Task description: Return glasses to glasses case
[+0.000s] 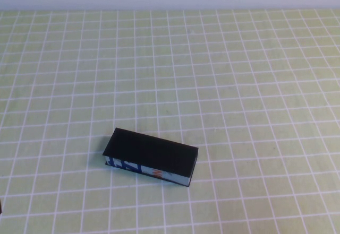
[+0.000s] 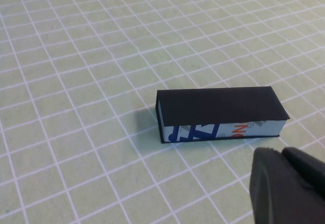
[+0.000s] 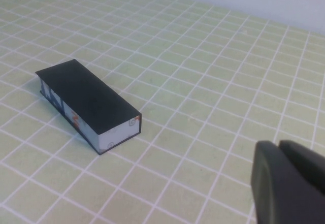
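Green-checked counter (image 1: 239, 85) under a pale wall, seen from the high camera: carried the case (image 1: 151, 152) alone, near the front, lid down, printed edge toward the robot. No glasses anywhere on the cloth; presumably inside already, though not confirmable with the lid shut. Neither hand visible from up there.

From the left wrist: showed the same case (image 2: 218, 113) shut, blue and orange print along its front edge, lid sitting flush. Left hand (image 2: 287, 183) hung near the case but clear of it, holding nothing; its fingers stood shut.

From the right wrist: caught the case (image 3: 89, 102) from its short end, closed, well apart from the right hand (image 3: 289, 183). That hand closed on nothing, drawn back over bare cloth.

Judged as finished or nearly so: case shut, both hands clear, nothing left out on the counter to put away.
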